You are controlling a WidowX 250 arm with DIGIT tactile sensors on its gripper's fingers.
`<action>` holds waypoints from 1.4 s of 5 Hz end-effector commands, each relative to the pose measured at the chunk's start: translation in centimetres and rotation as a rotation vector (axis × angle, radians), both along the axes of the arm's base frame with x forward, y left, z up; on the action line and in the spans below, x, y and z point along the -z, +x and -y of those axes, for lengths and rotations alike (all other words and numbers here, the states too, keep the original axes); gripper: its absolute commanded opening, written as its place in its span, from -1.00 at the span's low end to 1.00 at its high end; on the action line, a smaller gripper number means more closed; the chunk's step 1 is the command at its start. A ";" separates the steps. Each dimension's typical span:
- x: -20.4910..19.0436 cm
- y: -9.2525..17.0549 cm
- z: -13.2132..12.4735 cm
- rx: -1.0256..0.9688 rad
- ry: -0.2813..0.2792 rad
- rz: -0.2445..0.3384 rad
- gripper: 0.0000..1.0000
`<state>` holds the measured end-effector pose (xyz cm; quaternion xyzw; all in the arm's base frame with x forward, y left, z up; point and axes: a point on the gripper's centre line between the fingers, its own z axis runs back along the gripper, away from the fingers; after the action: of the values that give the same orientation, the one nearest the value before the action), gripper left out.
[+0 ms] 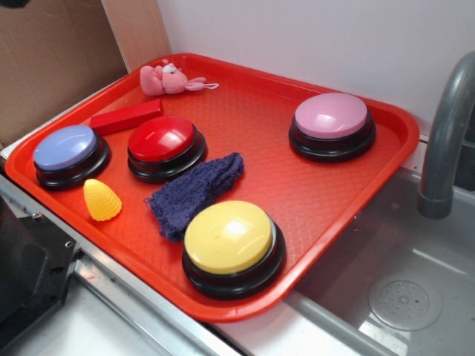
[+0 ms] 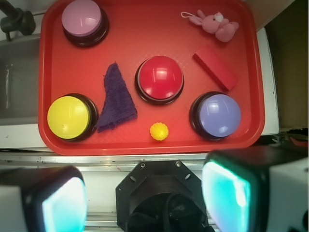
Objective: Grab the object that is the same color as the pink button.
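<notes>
Red tray as landmark, resting beside a sink with a grey faucet.

At the tray's far corner, by the cardboard backdrop: small pink plush animal, lying on its side, thin whitish string tail trailing along the tray's far edge. Untouched, well apart from the gripper.

Near the tray's opposite far edge: pink button, pale pink dome on black base. Well apart from the plush.

Just beside the plush, toward the tray's front: red rectangular block. Next to it: red button and lavender-blue button.

Mid-tray: dark blue cloth, crumpled. At the tray's near edge: yellow button and a small yellow ridged toy.

Outside the tray's near edge, in the wrist view: gripper raised, jaws spread wide, nothing between the fingers.
</notes>
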<state>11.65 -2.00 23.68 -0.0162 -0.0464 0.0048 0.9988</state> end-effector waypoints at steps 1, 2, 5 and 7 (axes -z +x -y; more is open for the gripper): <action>0.0 0.0 0.0 0.000 0.000 0.000 1.00; 1.8 2.9 -4.8 -0.048 0.075 0.068 1.00; 7.1 10.2 -16.1 -0.060 0.214 0.203 1.00; 9.1 17.4 -14.0 0.244 0.295 0.296 1.00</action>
<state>27.54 12.04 11.91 0.1076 -0.1615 -0.1254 0.9729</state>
